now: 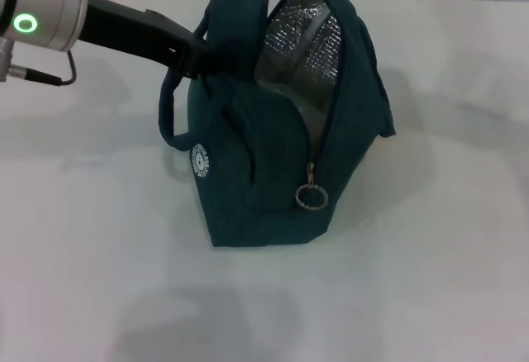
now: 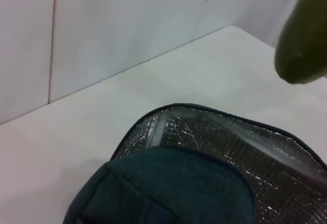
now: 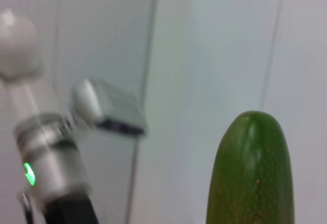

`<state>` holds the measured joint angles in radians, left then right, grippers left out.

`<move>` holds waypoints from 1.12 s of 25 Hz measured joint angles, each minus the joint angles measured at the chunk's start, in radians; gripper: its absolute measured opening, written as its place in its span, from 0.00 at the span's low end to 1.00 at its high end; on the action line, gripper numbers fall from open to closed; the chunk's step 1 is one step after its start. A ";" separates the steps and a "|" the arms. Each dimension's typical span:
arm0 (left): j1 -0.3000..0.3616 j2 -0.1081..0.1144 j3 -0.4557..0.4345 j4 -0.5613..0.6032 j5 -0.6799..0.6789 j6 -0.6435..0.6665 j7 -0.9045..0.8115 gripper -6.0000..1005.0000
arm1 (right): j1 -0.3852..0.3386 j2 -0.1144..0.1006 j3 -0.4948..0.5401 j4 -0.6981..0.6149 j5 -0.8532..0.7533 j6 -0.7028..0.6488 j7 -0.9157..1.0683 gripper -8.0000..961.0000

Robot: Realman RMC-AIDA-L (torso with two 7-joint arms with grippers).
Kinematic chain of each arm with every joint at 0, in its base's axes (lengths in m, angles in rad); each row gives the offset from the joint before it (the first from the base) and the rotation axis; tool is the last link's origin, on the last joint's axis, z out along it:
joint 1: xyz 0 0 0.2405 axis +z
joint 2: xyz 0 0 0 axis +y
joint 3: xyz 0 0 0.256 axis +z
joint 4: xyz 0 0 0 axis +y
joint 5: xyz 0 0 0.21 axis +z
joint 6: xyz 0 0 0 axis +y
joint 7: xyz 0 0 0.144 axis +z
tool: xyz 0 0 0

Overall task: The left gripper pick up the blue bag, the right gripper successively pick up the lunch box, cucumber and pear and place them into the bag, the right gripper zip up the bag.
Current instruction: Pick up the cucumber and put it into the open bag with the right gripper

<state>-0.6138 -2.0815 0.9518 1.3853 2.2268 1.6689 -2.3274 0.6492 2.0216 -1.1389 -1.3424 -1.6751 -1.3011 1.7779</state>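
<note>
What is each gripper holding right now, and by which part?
The left gripper grips the blue bag at its upper edge by the handles. The cucumber hangs in the air above the bag; the right gripper is out of view.

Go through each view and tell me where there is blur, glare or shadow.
Head view: the silver foil lining of the dark teal fabric bag glints, and soft shadows lie on the white table. Left wrist view: the long green cucumber is a blurred shape. Right wrist view: the silver arm with the green light is smeared.

Lab: bare white table (image 1: 430, 296), panelled walls (image 2: 102, 24)
</note>
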 joint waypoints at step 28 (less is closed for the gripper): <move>0.004 0.000 -0.019 -0.008 -0.003 -0.029 0.001 0.04 | -0.004 -0.004 -0.161 0.541 0.303 -0.016 -0.352 0.66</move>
<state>-0.6095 -2.0816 0.9325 1.3769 2.2240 1.6397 -2.3265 0.6457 2.0176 -1.2998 -0.8011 -1.3717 -1.3174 1.4262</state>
